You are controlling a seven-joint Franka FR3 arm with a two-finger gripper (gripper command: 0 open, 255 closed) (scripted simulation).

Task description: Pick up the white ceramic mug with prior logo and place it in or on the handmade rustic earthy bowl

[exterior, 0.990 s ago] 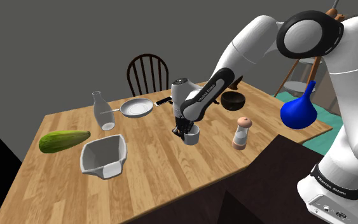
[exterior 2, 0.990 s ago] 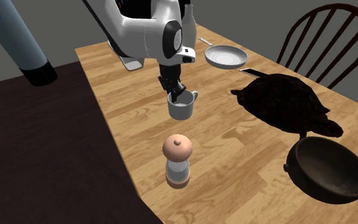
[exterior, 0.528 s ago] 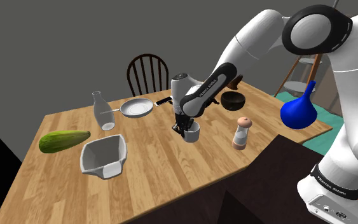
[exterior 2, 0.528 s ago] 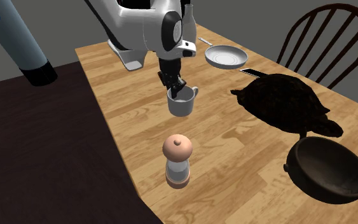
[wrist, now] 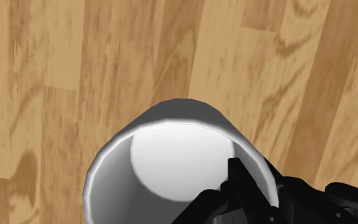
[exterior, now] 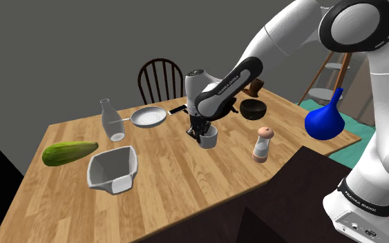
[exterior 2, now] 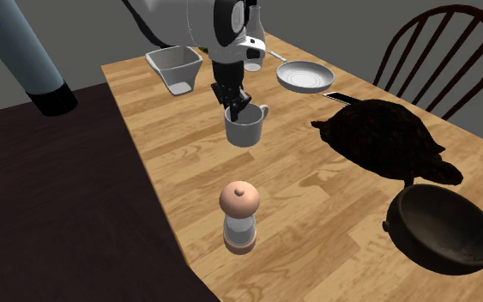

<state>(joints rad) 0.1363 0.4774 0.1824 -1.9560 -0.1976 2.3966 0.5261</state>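
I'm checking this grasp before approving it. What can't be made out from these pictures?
Logo on the mug: visible sides are plain; its far side faces away in both exterior views.
Mug's handle: hidden behind the jaws in the shoulder view.
Whether the mug's base clears the table: hidden by its own body in the wrist view.

The arm (exterior: 277, 43) bends down over the mug (exterior: 210, 137). The gripper (exterior: 200, 130) points downward, its fingers (wrist: 240, 186) clamping the mug's rim, one inside.
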